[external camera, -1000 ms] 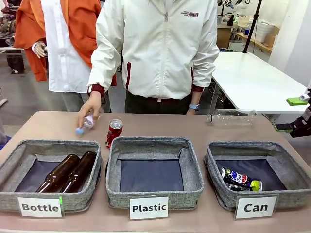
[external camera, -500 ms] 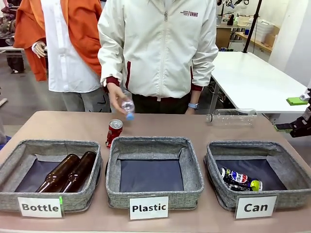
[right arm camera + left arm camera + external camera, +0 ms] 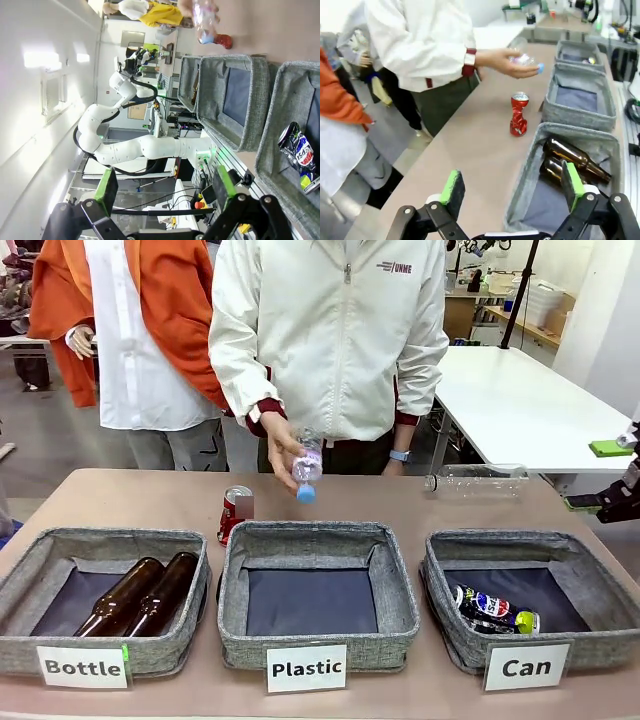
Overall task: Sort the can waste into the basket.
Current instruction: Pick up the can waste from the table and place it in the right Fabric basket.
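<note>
1. Front view: the red can (image 3: 235, 512) stands on the table (image 3: 120, 500) just behind the far left corner of the Plastic basket (image 3: 240, 640); its lower part is hidden by that rim; the left wrist view shows the whole can, dented, upright, just beside the basket wall.
2. The crushed can (image 3: 492, 610) lies on the floor of the Can basket (image 3: 455, 645), toward its near left; in the right wrist view it is cut off by the picture edge.
3. Left gripper (image 3: 512, 186): jaws spread wide, nothing between them; it hangs above the table's end by the Bottle basket (image 3: 165, 655).
4. Right gripper (image 3: 166, 187): jaws spread wide, empty, well off the table; this view is rolled sideways.
5. The person's hand (image 3: 283, 450) holds a small clear bottle (image 3: 306, 465), blue cap down, above the far rim of the Plastic basket; in the right wrist view it is blurred and cut at the top.
6. A dark shape at the front view's right edge is the right gripper.
7. Two brown bottles (image 3: 135, 595) lie in the Bottle basket; a large clear bottle (image 3: 480, 480) lies on the table behind the Can basket.
</note>
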Controlling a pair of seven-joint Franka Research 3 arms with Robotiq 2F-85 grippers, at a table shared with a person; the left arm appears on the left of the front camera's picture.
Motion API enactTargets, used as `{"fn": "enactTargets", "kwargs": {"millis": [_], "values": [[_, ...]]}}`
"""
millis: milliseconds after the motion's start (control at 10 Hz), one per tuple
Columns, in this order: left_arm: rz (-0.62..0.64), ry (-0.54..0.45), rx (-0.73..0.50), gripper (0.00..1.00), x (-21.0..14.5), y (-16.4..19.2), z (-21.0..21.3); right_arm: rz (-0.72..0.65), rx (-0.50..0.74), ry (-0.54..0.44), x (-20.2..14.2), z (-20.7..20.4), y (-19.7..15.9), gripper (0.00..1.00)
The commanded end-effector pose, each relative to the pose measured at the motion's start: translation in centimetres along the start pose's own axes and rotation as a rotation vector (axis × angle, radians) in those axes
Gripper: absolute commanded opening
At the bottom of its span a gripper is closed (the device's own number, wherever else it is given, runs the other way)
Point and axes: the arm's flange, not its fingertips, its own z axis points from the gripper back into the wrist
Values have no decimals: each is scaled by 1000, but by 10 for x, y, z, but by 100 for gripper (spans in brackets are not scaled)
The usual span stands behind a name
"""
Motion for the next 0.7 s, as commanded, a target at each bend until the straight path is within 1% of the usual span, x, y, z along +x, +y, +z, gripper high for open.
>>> {"fn": "enactTargets", "kwargs": {"millis": [0,300,400,500,600], "values": [[-11,74,-53,100,8,6,-39,16,3,8,1,4,2,100],[-86,150,-84,100,16,9,-133,16,3,8,1,4,2,100],[-104,186,-148,100,18,8,-157,16,3,8,1,4,2,100],[-109,208,-200,100,22,8,-163,16,3,8,1,4,2,100],[-102,191,-208,100,26,9,-145,16,3,8,1,4,2,100]]}}
